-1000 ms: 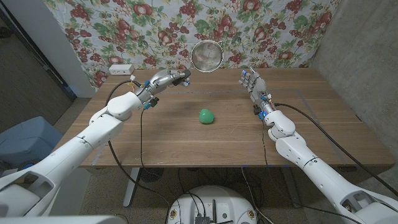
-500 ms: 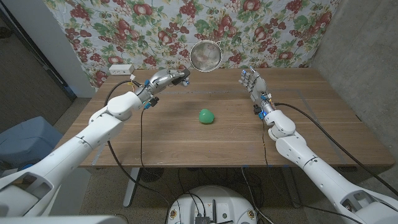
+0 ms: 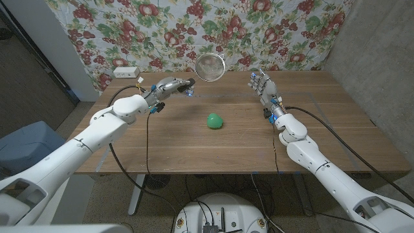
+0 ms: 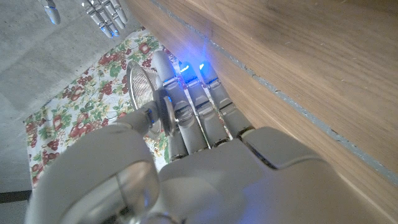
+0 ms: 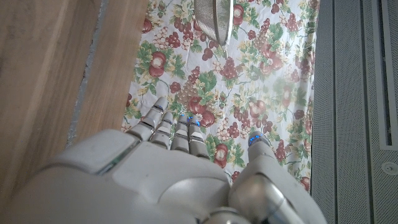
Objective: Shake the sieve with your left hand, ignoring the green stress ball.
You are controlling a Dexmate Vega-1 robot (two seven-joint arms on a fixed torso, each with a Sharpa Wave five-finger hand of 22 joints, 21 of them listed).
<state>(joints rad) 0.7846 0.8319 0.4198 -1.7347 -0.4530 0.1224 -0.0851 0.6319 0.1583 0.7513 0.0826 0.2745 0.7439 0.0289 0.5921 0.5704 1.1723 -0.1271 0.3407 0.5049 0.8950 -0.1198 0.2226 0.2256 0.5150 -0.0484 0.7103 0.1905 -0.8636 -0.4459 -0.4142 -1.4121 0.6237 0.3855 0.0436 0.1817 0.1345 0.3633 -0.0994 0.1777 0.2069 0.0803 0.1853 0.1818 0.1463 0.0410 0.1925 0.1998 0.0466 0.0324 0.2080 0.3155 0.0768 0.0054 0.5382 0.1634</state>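
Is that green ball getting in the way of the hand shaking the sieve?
No. The left hand already holds the sieve by its handle, raised above the table's far edge. The green stress ball lies apart on the table, nearer the robot. Nothing visible blocks the shaking.

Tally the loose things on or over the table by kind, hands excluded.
Sieve, gripped by the left hand above the table: 1
Green stress ball on the table: 1
White box at the far left corner: 1
Total: 3
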